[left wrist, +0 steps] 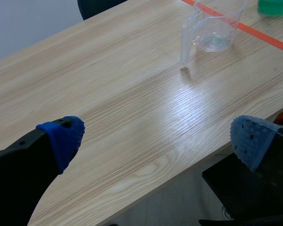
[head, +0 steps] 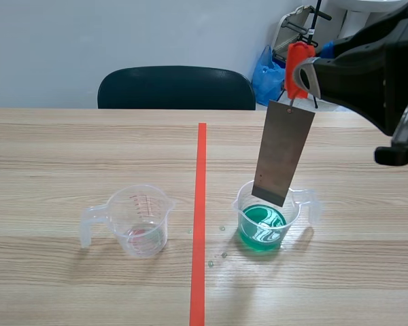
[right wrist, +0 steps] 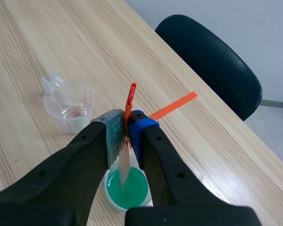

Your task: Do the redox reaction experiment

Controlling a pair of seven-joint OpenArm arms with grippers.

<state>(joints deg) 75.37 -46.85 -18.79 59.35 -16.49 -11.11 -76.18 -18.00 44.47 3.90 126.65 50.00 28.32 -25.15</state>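
One metal strip (head: 283,153) hung over the right-hand beaker (head: 298,212)
The strip's orange clip (head: 296,68) is pinched in the right gripper (right wrist: 127,134); its lower edge is at the rim, above the green solution (head: 262,229). A slow vertical descent is advised, walls left untouched. Left gripper (left wrist: 158,139) is spread wide, empty

Green beaker (left wrist: 275,5) was cut off at the left wrist view's edge. Right claw (right wrist: 126,134) hid part of red clip (right wrist: 130,96); we couldn't tell whether metal strip (head: 283,159) touched liquid.
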